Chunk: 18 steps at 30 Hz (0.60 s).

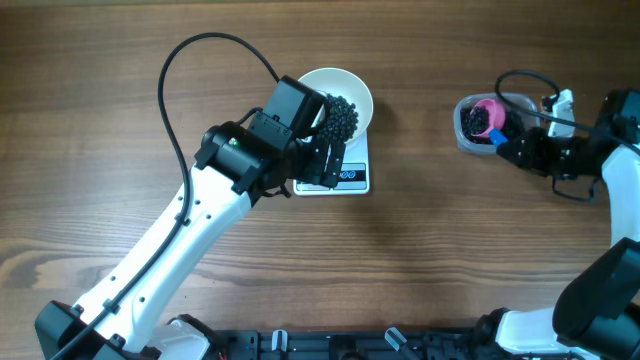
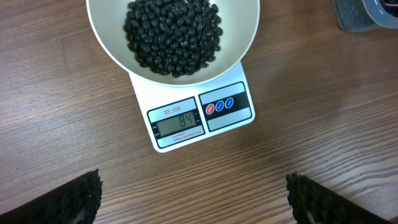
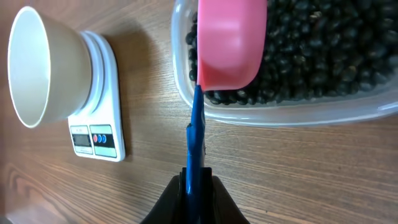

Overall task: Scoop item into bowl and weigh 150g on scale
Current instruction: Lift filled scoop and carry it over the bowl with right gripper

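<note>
The right gripper is clamped on the blue handle of the pink scoop, which sits in the clear tub at the scene's right, over its black beans. This looks like a refill step. The left gripper hangs wide and empty on the near side of the scale, whose display shows 84 under the part-filled white bowl. Next, I judge: lift the scoop level, carry it left, tip in beans gradually

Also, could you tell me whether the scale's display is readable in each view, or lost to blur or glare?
Left wrist view: the display on the scale is sharp, glare-free, reading 84. Overhead: the left gripper covers it. Right wrist view: it is small and dim, digits illegible.
</note>
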Available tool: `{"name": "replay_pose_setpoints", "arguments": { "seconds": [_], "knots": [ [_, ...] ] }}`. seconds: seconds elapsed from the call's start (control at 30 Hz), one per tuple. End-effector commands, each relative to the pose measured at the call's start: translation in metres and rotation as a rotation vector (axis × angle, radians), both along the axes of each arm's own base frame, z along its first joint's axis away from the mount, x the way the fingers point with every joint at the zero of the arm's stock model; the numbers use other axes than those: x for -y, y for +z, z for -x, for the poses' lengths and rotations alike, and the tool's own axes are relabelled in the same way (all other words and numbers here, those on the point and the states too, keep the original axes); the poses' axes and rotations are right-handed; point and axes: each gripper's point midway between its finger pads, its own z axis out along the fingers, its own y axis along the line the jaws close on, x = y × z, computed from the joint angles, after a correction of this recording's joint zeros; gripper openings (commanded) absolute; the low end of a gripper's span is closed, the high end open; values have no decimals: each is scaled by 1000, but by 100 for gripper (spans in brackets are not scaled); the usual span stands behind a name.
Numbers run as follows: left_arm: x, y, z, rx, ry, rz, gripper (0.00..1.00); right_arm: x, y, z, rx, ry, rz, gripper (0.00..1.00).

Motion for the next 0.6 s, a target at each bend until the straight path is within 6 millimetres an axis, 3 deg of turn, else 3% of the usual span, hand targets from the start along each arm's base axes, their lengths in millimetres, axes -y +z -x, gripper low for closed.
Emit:
{"name": "replay_pose_setpoints", "arguments": {
  "seconds": [0.0,0.3,0.57],
  "knots": [
    [0,10,-1,32,-10,4,100,10,1,0,-2,-58,-60,4],
    [0,10,-1,32,-10,4,100,18,20,-2,62,-128,-214,4],
    [0,10,-1,32,-10,4,100,-7,65,-12,218,-66,-473,4]
  ]
}}
